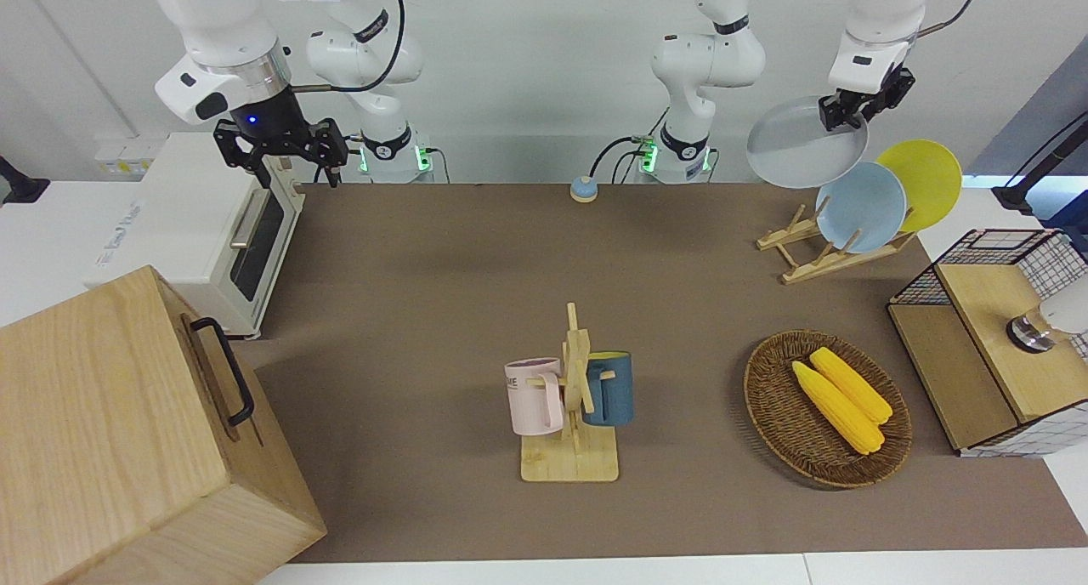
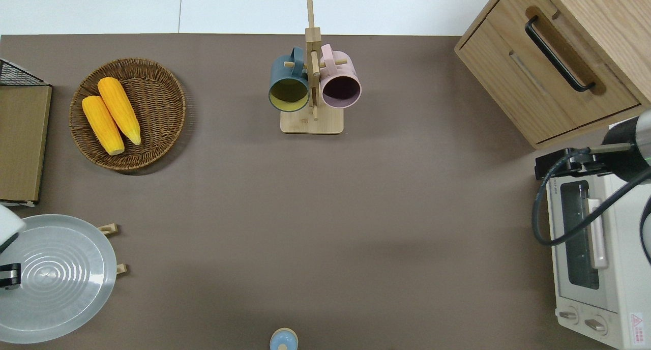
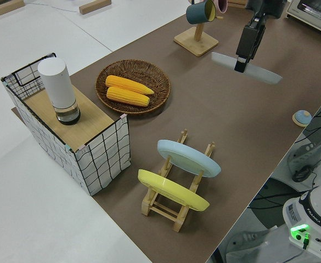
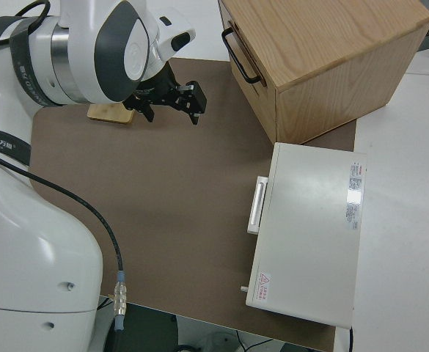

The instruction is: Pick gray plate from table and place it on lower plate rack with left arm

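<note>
Brown mat (image 1: 476,279), round gray plate (image 1: 799,156) in left gripper (image 1: 843,113)

Both arms are glossy white with rounded joint housings and black rings at the joints — black cables loop along each. The right gripper (image 1: 293,170) is black below a blue-lit wrist; the left gripper (image 1: 844,113) is black too. Green lights glow at both bases.

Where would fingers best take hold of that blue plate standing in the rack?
Probably at the top rim of the light blue plate, coming from above. It stands slanted in the lower plate rack, so its upper edge is free, while the yellow plate sits close beside one face.
</note>
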